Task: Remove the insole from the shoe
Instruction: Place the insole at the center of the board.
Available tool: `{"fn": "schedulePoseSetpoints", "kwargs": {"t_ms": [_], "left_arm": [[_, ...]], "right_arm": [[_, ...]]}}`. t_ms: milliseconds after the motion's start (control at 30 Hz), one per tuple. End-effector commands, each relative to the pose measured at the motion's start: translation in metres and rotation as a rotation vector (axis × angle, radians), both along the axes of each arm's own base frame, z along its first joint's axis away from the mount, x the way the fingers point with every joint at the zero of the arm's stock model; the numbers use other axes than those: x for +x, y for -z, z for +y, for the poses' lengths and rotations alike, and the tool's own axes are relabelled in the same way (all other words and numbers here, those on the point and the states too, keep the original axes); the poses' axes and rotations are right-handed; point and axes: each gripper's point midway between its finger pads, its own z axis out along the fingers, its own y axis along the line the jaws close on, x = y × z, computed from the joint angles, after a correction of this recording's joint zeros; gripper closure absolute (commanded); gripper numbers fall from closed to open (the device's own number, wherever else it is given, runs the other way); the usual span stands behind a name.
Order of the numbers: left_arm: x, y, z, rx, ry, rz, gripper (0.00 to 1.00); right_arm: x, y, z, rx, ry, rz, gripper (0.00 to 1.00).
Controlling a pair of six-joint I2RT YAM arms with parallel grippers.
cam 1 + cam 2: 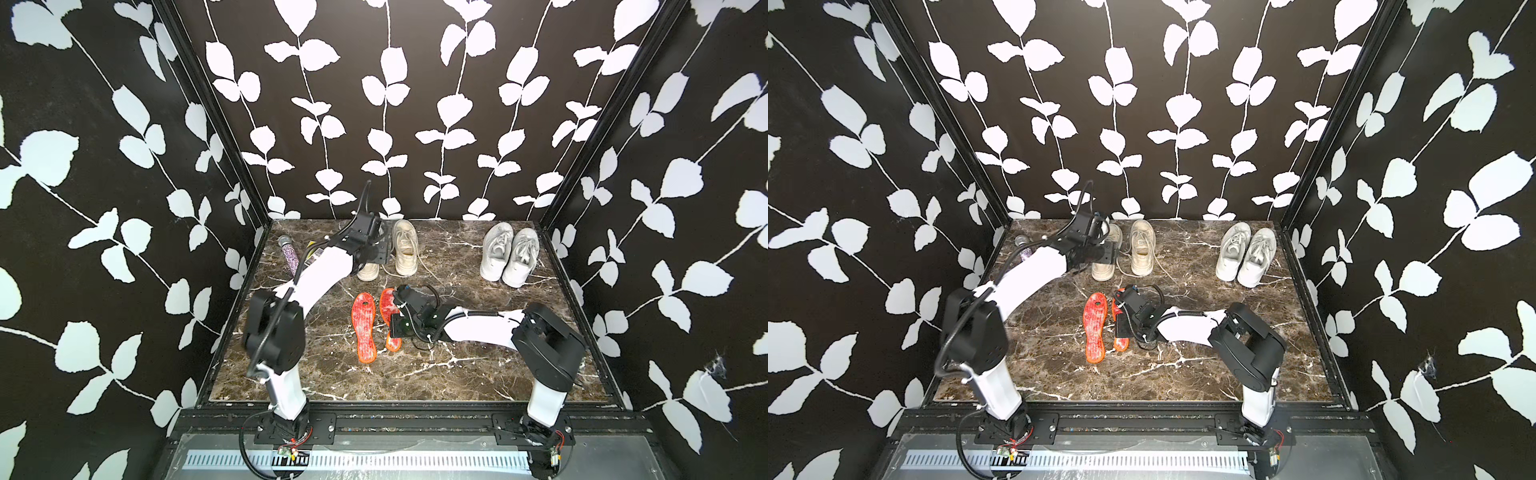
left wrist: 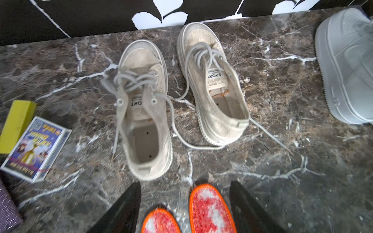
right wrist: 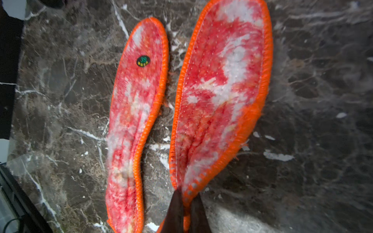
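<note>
**Insole out of the shoe, pinched by the right gripper**

The insole [image 3: 222, 90], red and white fleece with an orange stitched rim, is near the middle of the tabletop [image 1: 457, 374]. The right gripper [image 3: 186, 198] is clamped on it, and the cloth is creased lengthwise where the two dark fingers [image 3: 175, 209] meet. Whether it rests on the marble or hangs just above it cannot be told. A second insole [image 1: 364, 328] lies flat just beside it, on the side toward the left edge, not touching it.

Toward the far edge, left of the middle, the beige shoes [image 2: 144, 113] stand side by side with their toes to the back wall. Their laces are loose and both show a bare grey footbed. The left gripper [image 2: 185, 184] hovers above them with its jaws spread wide, holding nothing.

A pair of white sneakers [image 1: 510, 255] stands near the far right corner. A yellow block [image 2: 17, 125] and a card box [image 2: 35, 149] lie toward the left edge.
</note>
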Motion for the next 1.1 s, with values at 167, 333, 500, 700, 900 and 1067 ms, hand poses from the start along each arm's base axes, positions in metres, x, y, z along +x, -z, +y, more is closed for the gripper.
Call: {"fn": "schedulePoseSetpoints", "kwargs": {"t_ms": [167, 333, 500, 700, 900, 1067], "left_arm": [[-0.020, 0.001, 0.026, -0.032, -0.076, -0.091, 0.27], [-0.025, 0.005, 0.031, -0.044, -0.100, -0.102, 0.26], [-0.027, 0.008, 0.032, -0.035, -0.094, -0.089, 0.25], [-0.034, 0.010, 0.039, -0.025, -0.108, -0.089, 0.25], [-0.048, 0.010, 0.050, -0.020, -0.127, -0.107, 0.24], [-0.067, 0.005, 0.064, -0.043, -0.141, -0.167, 0.19]], "right_arm": [[-0.004, -0.004, -0.001, -0.043, -0.021, 0.003, 0.94], [-0.005, -0.008, 0.004, -0.021, -0.046, 0.007, 0.82], [-0.008, -0.013, 0.008, -0.004, -0.069, 0.001, 0.68], [-0.004, -0.024, -0.007, -0.055, -0.051, -0.052, 0.48], [0.005, -0.053, -0.035, -0.132, -0.078, -0.136, 0.36], [0.043, -0.106, -0.096, -0.197, -0.011, -0.259, 0.35]]}}
